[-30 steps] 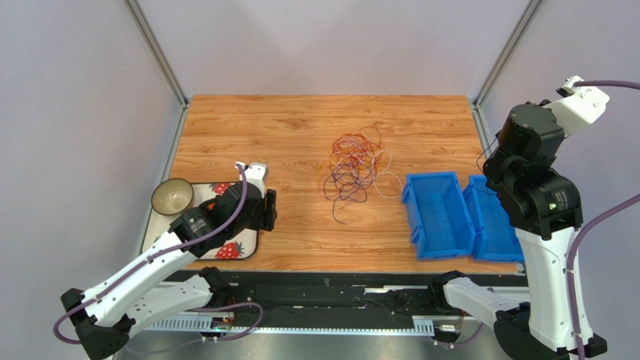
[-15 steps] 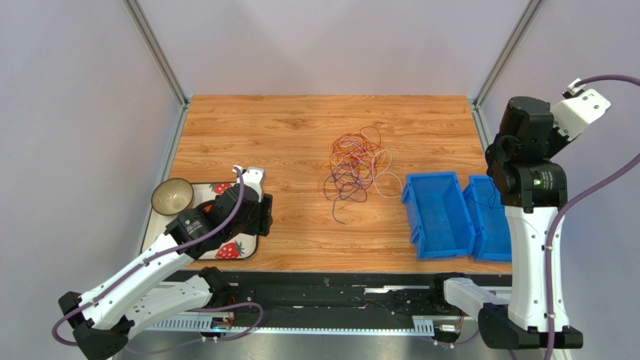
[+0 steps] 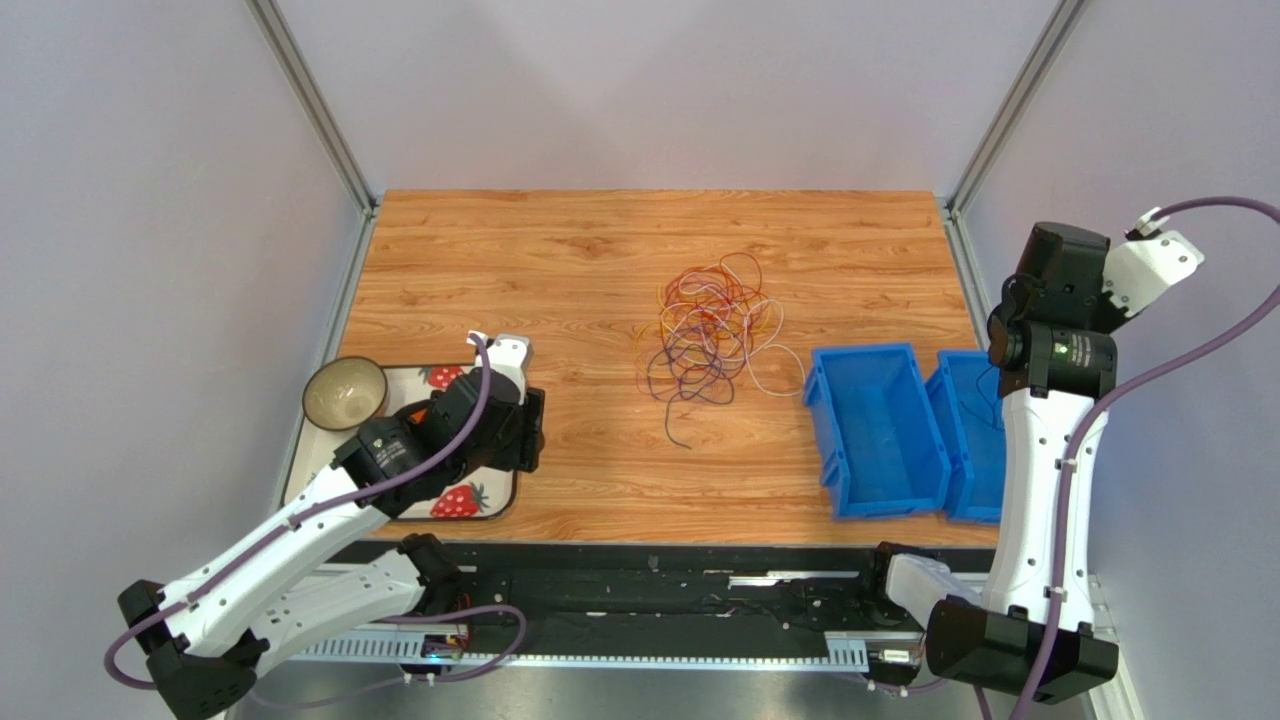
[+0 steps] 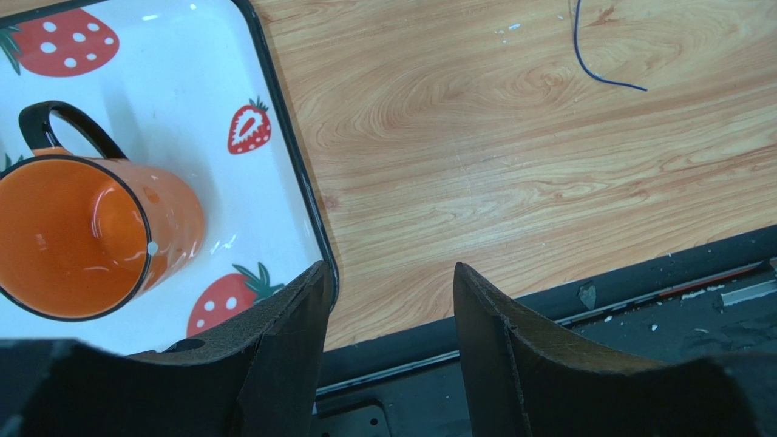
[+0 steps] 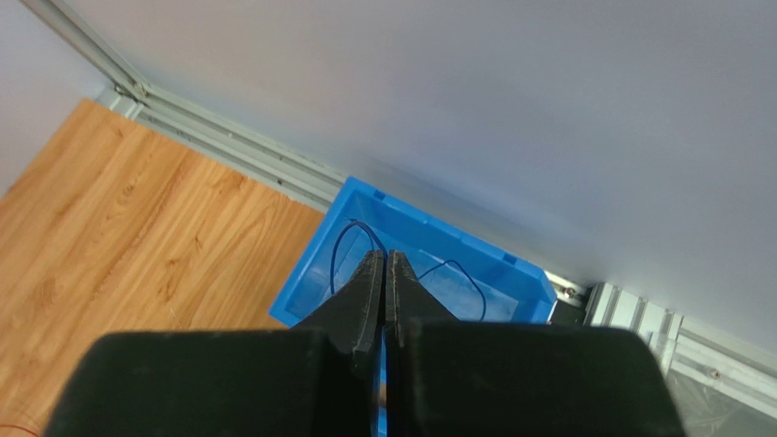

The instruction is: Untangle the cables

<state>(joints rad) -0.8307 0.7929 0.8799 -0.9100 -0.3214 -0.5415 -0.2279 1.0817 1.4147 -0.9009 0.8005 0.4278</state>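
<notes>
Right arm drawn back, right tool closed, left tool parted, cables heaped

You have the cables in orange, red, purple, white and yellow on a honey wood-grain table. Right of the cables both bins are bright blue; left of them the white tray shows red strawberries and a black rim, its mug orange with black handle.
</notes>
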